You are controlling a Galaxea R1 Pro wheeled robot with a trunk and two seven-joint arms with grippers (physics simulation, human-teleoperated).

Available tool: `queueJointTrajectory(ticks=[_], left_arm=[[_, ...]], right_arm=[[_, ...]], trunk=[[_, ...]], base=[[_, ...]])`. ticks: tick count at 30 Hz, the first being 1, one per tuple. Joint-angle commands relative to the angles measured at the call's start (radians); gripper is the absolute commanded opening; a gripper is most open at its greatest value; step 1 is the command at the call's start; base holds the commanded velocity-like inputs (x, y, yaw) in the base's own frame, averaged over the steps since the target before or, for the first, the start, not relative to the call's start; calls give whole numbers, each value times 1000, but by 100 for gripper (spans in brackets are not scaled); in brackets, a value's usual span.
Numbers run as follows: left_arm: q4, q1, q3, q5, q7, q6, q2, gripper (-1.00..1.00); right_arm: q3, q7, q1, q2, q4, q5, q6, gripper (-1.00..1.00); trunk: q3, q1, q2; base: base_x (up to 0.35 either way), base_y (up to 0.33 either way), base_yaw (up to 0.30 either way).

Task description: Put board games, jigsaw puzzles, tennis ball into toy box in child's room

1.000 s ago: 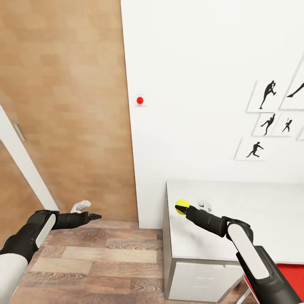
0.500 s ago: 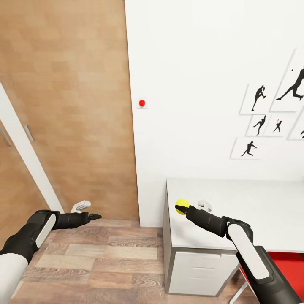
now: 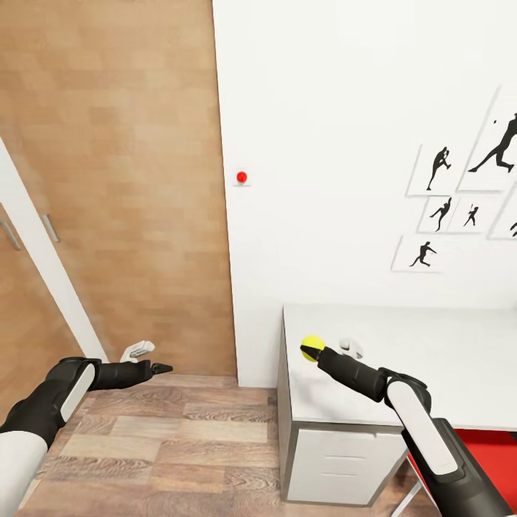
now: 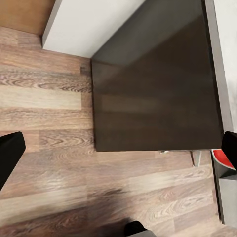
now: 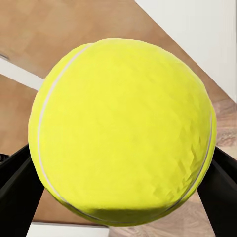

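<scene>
The tennis ball (image 3: 311, 347) is a small yellow-green ball held over the left end of the table (image 3: 445, 359), just above its pale top. My right gripper (image 3: 314, 351) is shut on it. In the right wrist view the tennis ball (image 5: 121, 133) sits between the two black fingers (image 5: 17, 187). My left gripper (image 3: 162, 369) hangs over the wood floor to the left of the table, open with nothing in it. In the left wrist view its fingertips (image 4: 10, 153) stand far apart. The toy box, board games, jigsaw puzzles and bed are out of view.
A white wall with a red button (image 3: 242, 176) and black sports pictures (image 3: 439, 166) stands behind the table. A wood-panelled door (image 3: 122, 179) is on the left. Grey drawers (image 3: 337, 459) sit under the table, with a red chair seat (image 3: 495, 445) beside them.
The whole view swung slightly as the camera moved. My right gripper has lifted the tennis ball a touch. The left arm has kept its pose.
</scene>
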State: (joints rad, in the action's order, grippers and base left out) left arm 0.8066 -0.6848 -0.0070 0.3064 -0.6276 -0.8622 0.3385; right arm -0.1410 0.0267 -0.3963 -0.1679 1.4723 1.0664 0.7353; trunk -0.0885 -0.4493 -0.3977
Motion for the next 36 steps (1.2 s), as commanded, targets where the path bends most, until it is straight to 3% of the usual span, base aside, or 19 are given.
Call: queueJointTrajectory(ticks=[1,4,6,10,14,17,21,36], left_arm=[[0,-1,-1,3,-2,-5,0,100],[0,-1,1,8,-7,-5,2,100],[0,-1,4,11,-47,-6,10,100],[-2,-1,5,10,-268,-5,67,100],[-12,0,6,3,-570,3,136,100],[-17,0,6,2,-678,5,163,100],[-25,1,5,6,-719,6,172,100],[-27,1,6,7,-722,6,171,100]], right_arm=[[-1,2,-1,0,-1,4,1,-100],[-1,2,-1,0,-3,6,-1,-100],[-2,2,-1,0,-4,8,-2,-100],[-2,1,-1,0,-5,14,-2,-100],[-2,-6,-1,-1,-6,16,-2,-100],[-2,-17,-1,0,-6,16,-3,-100],[-2,-22,-1,0,-6,12,-3,-100],[-2,-22,9,1,-6,13,-5,-100]], trunk=[[-2,-1,-2],[-2,-1,-2],[-2,-1,-2],[1,-1,-2],[5,-1,-2],[7,-1,-2],[7,-1,-2],[18,-1,-2]], base=[[0,0,0],[0,0,0],[0,0,-55],[0,0,-175],[0,0,-220],[0,0,-197],[0,0,-53],[-64,-16,-102]])
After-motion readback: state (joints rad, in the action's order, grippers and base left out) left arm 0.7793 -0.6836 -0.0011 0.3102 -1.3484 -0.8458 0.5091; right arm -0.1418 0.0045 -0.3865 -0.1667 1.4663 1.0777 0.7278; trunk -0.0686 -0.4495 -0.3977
